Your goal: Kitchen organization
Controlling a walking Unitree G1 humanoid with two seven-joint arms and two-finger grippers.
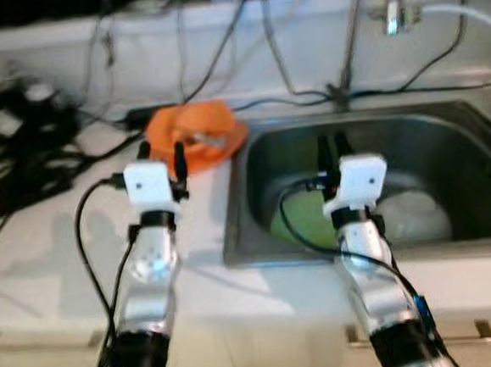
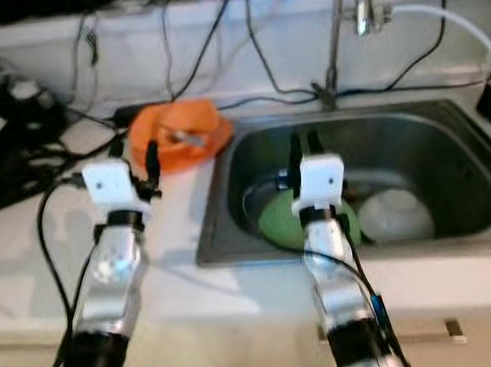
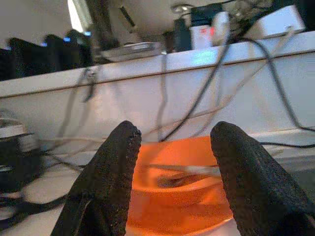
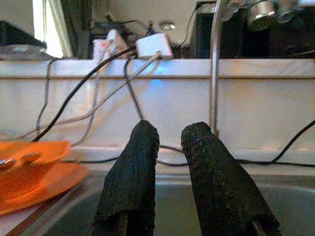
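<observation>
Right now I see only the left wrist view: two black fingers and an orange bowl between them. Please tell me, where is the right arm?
Observer: The right gripper hangs over the steel sink, above a green plate.
Operator: Is anything else in the sink?
Observer: Yes, a white dish lies beside the green plate, on the robot's right.
Operator: Is my orange bowl in the sink too?
Observer: No. The orange bowl stands on the white counter, left of the sink, with the open left gripper just in front of it.
</observation>
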